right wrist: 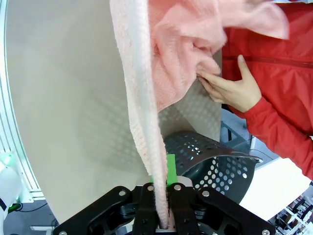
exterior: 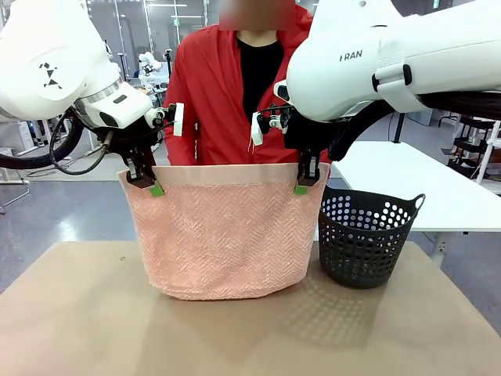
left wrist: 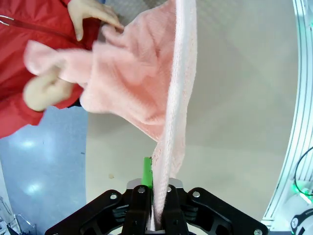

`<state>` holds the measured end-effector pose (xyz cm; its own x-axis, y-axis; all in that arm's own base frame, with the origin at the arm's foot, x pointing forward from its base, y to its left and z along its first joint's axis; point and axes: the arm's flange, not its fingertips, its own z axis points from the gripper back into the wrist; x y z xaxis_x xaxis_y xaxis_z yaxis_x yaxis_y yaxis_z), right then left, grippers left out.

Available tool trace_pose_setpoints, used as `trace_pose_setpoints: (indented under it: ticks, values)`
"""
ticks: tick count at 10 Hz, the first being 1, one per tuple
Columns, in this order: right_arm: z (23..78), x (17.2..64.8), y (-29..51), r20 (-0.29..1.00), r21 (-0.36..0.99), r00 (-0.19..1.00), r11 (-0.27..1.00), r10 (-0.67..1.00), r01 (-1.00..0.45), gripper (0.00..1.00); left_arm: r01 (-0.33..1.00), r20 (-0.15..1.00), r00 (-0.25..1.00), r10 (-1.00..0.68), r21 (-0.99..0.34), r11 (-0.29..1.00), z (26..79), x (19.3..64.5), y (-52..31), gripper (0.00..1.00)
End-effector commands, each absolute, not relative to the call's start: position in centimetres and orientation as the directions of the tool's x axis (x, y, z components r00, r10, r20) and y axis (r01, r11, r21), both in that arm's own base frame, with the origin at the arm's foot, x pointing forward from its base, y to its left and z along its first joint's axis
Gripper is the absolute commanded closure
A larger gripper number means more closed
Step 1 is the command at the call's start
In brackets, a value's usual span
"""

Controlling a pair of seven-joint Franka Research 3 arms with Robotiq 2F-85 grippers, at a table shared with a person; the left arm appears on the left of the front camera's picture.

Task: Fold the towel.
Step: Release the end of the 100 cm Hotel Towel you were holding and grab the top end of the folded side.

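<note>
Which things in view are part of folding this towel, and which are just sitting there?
In the job: salmon-pink terry towel; left gripper and right gripper, each shut on its banded edge; person's hands on its far end.
Just lying about: black perforated plastic basket, standing on the tan table beside the towel.

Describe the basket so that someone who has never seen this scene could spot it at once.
Start at the brown table in the front view. Toward its right side, beside the pink towel, stands the basket. It is the only black thing on the tabletop: round, with walls full of holes.
</note>
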<state>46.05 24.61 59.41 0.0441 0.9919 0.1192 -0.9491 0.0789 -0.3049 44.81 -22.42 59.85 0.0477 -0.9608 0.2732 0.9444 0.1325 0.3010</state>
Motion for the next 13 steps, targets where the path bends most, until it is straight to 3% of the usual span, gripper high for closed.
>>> trace_pose_setpoints:
  ticks: [1,13]
  values:
    - [59.47,46.17,24.43,0.108,-0.316,0.043,0.076,0.993,-0.946,1.00,0.939,0.263,0.045,-0.964,0.318,0.131,60.10,44.94,-22.27,1.00]
    - [59.47,46.17,24.43,0.108,-0.316,0.043,0.076,0.993,-0.946,1.00,0.939,0.263,0.045,-0.964,0.318,0.131,60.10,44.94,-22.27,1.00]
